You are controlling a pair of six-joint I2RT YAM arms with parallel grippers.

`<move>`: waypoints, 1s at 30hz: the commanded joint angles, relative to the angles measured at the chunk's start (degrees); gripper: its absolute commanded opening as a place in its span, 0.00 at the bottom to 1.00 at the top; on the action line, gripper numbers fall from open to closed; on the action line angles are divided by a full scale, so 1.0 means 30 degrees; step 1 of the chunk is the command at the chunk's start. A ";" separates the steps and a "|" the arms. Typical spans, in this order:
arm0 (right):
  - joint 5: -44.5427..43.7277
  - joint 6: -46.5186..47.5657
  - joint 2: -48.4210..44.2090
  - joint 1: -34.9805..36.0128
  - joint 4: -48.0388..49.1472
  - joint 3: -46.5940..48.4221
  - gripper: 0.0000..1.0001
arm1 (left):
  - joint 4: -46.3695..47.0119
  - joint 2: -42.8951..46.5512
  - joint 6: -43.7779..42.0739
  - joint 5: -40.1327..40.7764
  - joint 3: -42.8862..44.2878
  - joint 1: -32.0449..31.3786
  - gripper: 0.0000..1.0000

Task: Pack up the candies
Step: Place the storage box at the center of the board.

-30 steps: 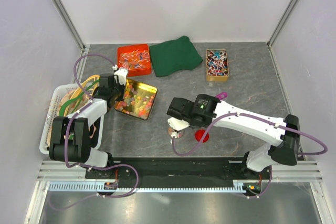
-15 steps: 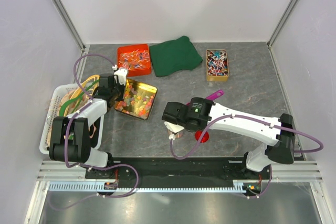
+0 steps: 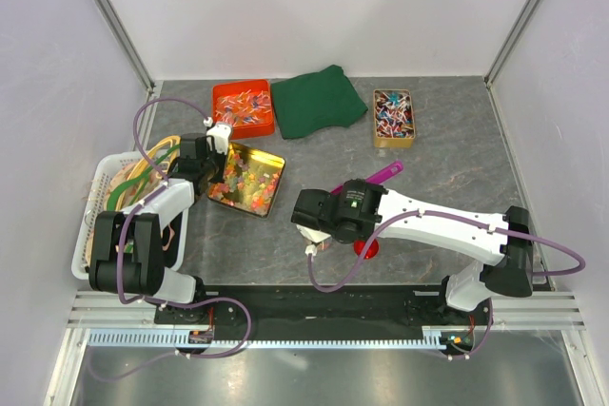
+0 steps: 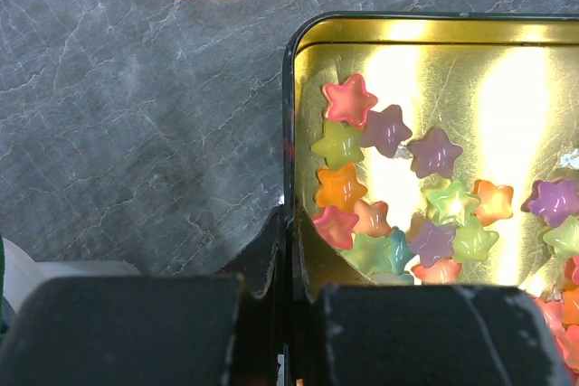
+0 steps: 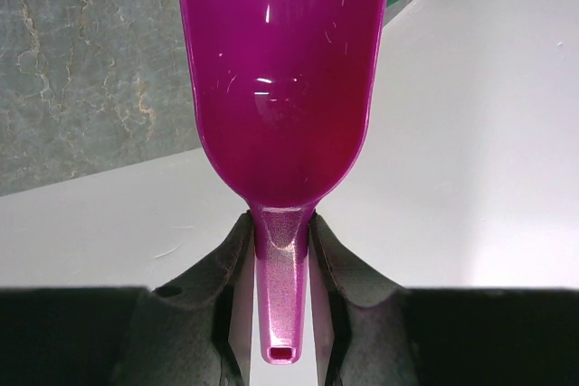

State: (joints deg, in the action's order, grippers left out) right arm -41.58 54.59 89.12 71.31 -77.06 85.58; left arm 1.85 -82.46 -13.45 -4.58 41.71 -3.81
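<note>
The candies [image 4: 425, 214] are small glossy star pieces in orange, pink, green and purple, lying in an open gold tin [image 4: 290, 133]. In the top view the tin [image 3: 270, 166] sits left of centre with the candies [image 3: 240, 187] heaped in it. My left gripper [image 4: 291, 223] is shut on the tin's left rim, one finger inside and one outside; in the top view this gripper [image 3: 211, 166] is at the tin's left edge. My right gripper [image 5: 282, 223] is shut on the handle of an empty magenta scoop [image 5: 280, 70]. That scoop [image 3: 379, 174] hangs right of the tin, apart from it.
An orange tray [image 3: 243, 106] of wrapped sweets, a green cloth [image 3: 319, 100] and a wooden box [image 3: 393, 118] of twist-wrapped sweets line the back. A white basket [image 3: 105, 206] stands at the left edge. A red round thing [image 3: 366, 247] lies partly under the right arm.
The right arm has shifted left toward the tin and turned the scoop, so more of its length shows. The left arm and tin have not moved.
</note>
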 commanded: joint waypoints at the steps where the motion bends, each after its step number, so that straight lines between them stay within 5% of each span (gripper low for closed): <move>1: -0.0848 -0.0178 -0.0146 0.0079 -0.0391 0.1149 0.00 | 0.1435 0.0591 -0.0115 -0.0641 0.0714 0.0158 0.02; 19: 0.6123 -0.0911 -0.0234 -0.2440 0.1016 0.4138 0.00 | -0.1903 -0.2159 -0.0730 -0.2926 0.2675 0.0070 0.02; 30: 0.7561 -0.0325 -0.0264 -0.3642 0.2510 0.4754 0.00 | -0.3076 -0.4417 -0.1111 -0.1521 0.3819 -0.0603 0.11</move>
State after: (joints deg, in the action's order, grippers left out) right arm -21.39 52.75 89.12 61.19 -73.23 97.27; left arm -7.22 -94.65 -15.46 -9.23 50.06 -4.99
